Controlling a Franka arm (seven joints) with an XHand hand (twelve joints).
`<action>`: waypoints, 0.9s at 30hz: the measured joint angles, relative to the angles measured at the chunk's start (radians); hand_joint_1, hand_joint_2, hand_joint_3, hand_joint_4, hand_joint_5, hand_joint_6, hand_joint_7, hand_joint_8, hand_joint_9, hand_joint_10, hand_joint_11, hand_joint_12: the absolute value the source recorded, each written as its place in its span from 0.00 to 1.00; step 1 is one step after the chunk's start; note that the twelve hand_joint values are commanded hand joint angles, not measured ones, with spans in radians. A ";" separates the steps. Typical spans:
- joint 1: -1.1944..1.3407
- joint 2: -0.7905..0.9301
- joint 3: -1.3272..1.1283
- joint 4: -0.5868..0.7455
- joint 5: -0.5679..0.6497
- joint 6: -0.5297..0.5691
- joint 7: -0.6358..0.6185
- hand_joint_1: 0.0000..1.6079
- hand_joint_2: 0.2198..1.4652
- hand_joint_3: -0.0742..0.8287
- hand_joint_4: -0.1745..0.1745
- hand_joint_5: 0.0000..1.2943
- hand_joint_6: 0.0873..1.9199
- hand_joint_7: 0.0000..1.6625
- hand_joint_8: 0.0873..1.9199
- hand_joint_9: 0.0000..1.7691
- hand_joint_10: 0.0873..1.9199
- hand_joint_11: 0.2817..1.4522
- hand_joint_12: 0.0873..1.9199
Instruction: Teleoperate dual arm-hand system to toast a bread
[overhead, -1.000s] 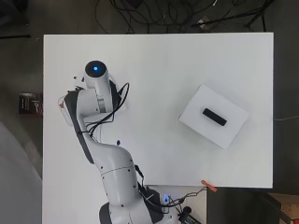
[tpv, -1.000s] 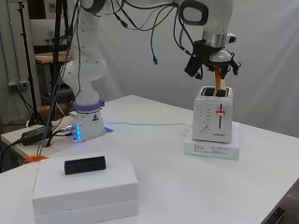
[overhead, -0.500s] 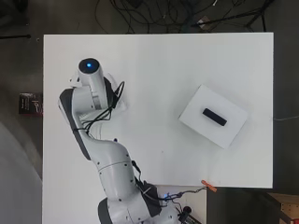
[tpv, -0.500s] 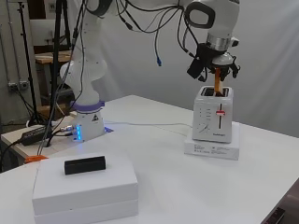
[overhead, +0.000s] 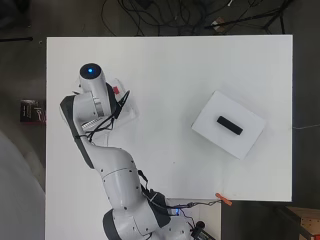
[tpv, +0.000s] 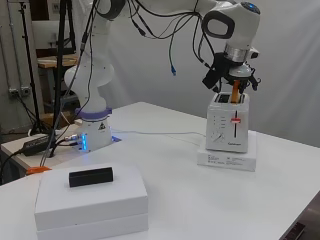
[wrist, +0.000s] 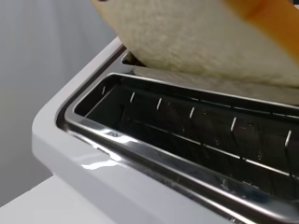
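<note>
The hand (tpv: 234, 75) was positioned directly above the toaster (tpv: 229, 124), its fingers closed around the upper part of a slice of bread (tpv: 235, 92) held upright. In the side view the lower edge of the slice reached the top of the toaster; the wrist view showed the bread (wrist: 196, 37) at the mouth of one slot, with the adjacent slot (wrist: 187, 135) open and empty. How far the slice had entered could not be determined. The toaster stood on a flat white base (tpv: 227, 159) near the far side of the table (tpv: 200, 200), its lever (tpv: 234, 119) up. A white box (tpv: 90, 202) carrying a small black block (tpv: 91, 176) sat well apart and was not involved. The slice was judged light, soft and easily crushed or torn, with a crust somewhat stiffer than the crumb; it would likely bend if pushed against the slot rim. The best hold appeared to be at the top edge, across the flat faces, leaving the lower portion free to enter the slot.
</note>
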 joint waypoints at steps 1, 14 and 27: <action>0.001 -0.002 0.002 -0.007 0.004 0.013 0.011 0.77 0.75 0.08 0.03 0.57 0.62 0.64 0.48 0.77 0.00 0.39 0.08; -0.019 -0.024 0.013 -0.081 0.135 0.112 0.044 0.64 0.78 0.08 0.36 0.52 0.50 0.62 0.29 0.71 0.00 0.37 0.00; -0.058 -0.026 0.014 0.014 0.148 0.041 0.140 0.13 0.60 0.09 0.32 0.27 0.00 0.31 0.00 0.34 0.00 0.13 0.00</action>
